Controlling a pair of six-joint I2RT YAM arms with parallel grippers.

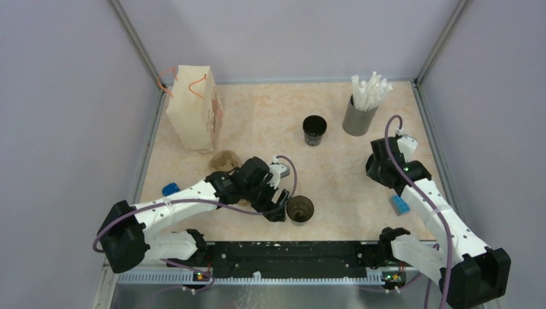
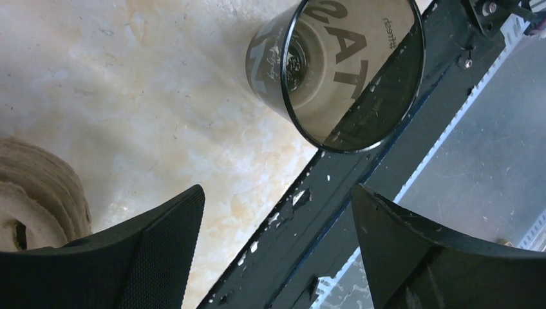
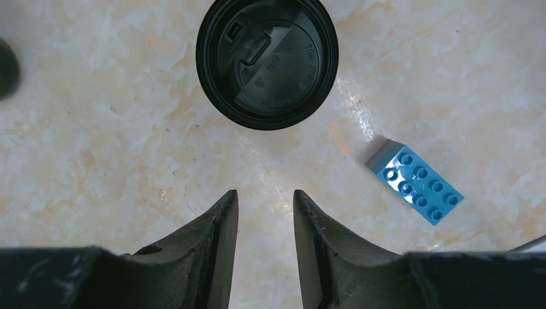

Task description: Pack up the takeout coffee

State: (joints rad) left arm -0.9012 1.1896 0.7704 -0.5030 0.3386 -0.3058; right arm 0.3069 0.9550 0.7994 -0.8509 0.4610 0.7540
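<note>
Dark see-through cup [image 1: 300, 210] stands on the table [image 1: 270, 122], close to the black rail [image 1: 290, 254] at the near edge. It has no lid, and there are pale letters on its side. The left tool [image 1: 277, 209] is just beside this cup. Its fingers [image 2: 161, 238] are spread wide with nothing between them, and in the left wrist view the cup sits past their tips.

A brown pulp cup carrier [image 1: 224, 159] lies behind the left arm. A pale paper bag [image 1: 193, 109] with orange handles stands at the far left of the table.

A black cup without a lid [image 1: 314, 129] stands near the far side. Next to it is a grey pot [image 1: 358, 119] full of white straws [image 1: 370, 90].

The right tool [image 3: 265, 212] hangs over the bare table. Its fingers [image 3: 219, 244] are close together with a small gap, and they grip nothing. A loose black lid is ahead of them, and a blue toy brick [image 3: 415, 181] lies off to one side.
</note>
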